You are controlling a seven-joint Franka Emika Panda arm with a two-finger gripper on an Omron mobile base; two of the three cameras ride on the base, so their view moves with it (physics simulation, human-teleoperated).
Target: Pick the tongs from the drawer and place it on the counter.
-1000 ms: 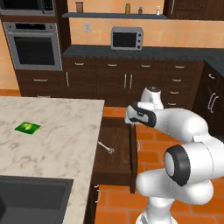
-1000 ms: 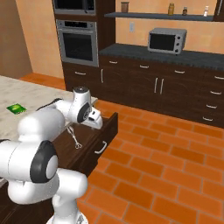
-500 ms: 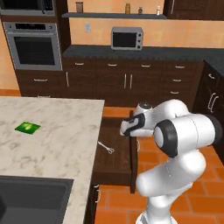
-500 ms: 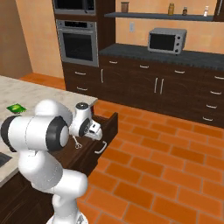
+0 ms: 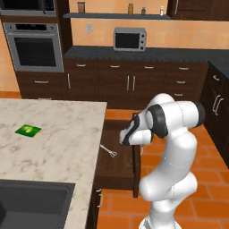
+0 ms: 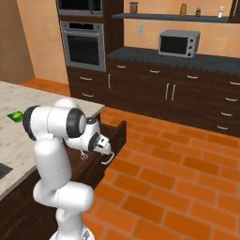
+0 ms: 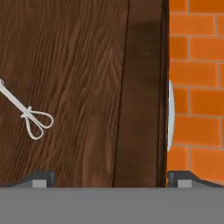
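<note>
My jaws hang spread over the drawer [image 7: 87,65] front; the tongs [image 7: 30,116] lie off left, so descending here risks striking wood.

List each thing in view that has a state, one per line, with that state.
drawer: pulled open.
tongs: lying flat on the drawer floor, untouched.
gripper: open, empty, above the drawer's front edge, beside the tongs.
counter: holds a green square, no tongs.
oven: door shut.
microwave: door shut.
</note>
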